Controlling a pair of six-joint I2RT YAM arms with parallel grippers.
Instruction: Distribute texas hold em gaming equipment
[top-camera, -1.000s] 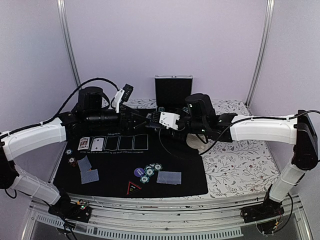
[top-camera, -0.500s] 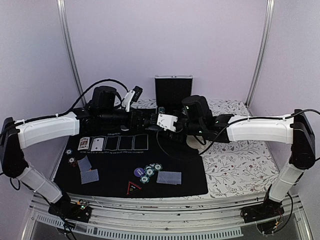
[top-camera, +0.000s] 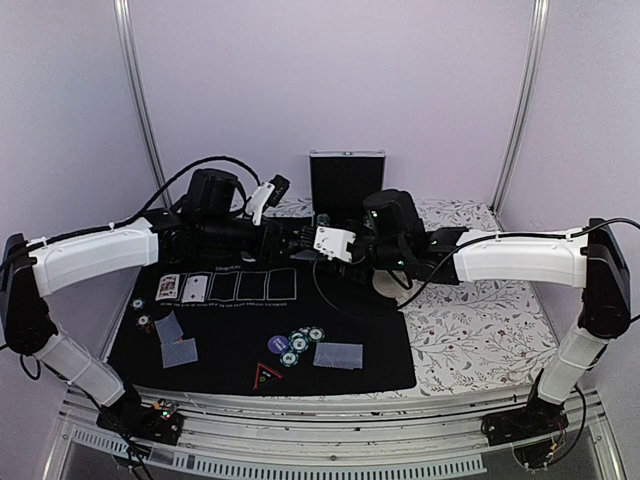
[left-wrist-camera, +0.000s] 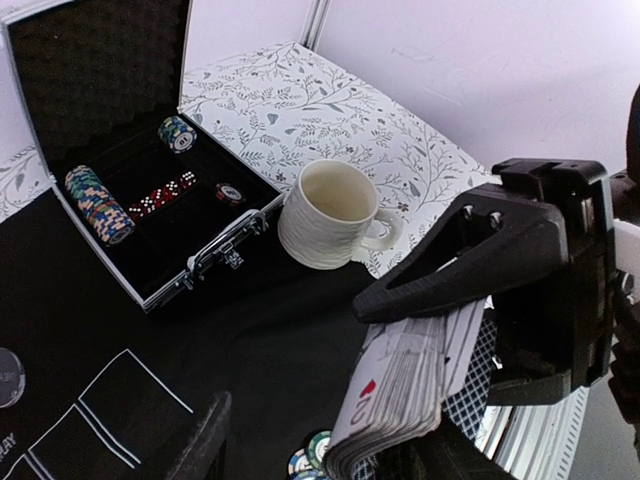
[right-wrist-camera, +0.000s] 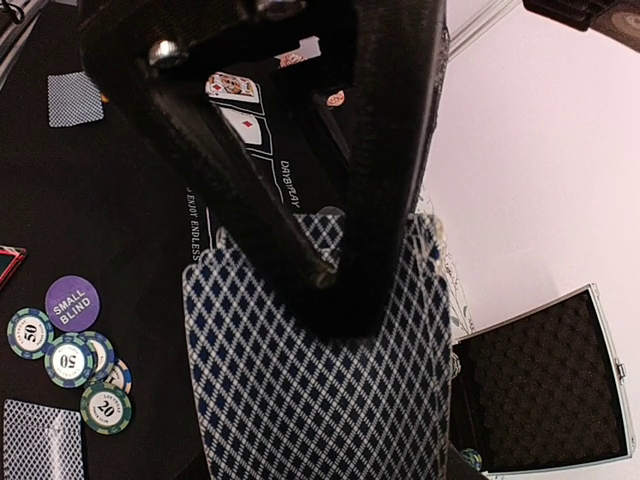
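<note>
My right gripper (right-wrist-camera: 340, 280) is shut on a deck of playing cards (right-wrist-camera: 320, 380) with blue-and-white diamond backs, held above the black mat (top-camera: 230, 330). In the left wrist view the deck (left-wrist-camera: 420, 385) hangs from the right gripper's black finger, a red-pip card lowest. My left gripper (left-wrist-camera: 320, 450) is open. One finger (left-wrist-camera: 200, 440) stands well left of the deck and the other sits under the deck's lower end. Both grippers meet at the mat's far edge (top-camera: 310, 238). On the mat lie two face-up cards (top-camera: 182, 288), face-down cards (top-camera: 338, 355), poker chips (top-camera: 300, 345) and a purple button (top-camera: 278, 345).
An open metal case (left-wrist-camera: 230, 245) holding a chip stack (left-wrist-camera: 98, 205) and red dice stands at the back. A cream mug (left-wrist-camera: 325, 213) sits beside it on the leaf-patterned cloth. More face-down cards (top-camera: 175, 340) and chips (top-camera: 140, 312) lie at the mat's left.
My left arm has swung right until its gripper meets the deck in the right gripper, and its jaws have narrowed. The right arm has barely moved.
</note>
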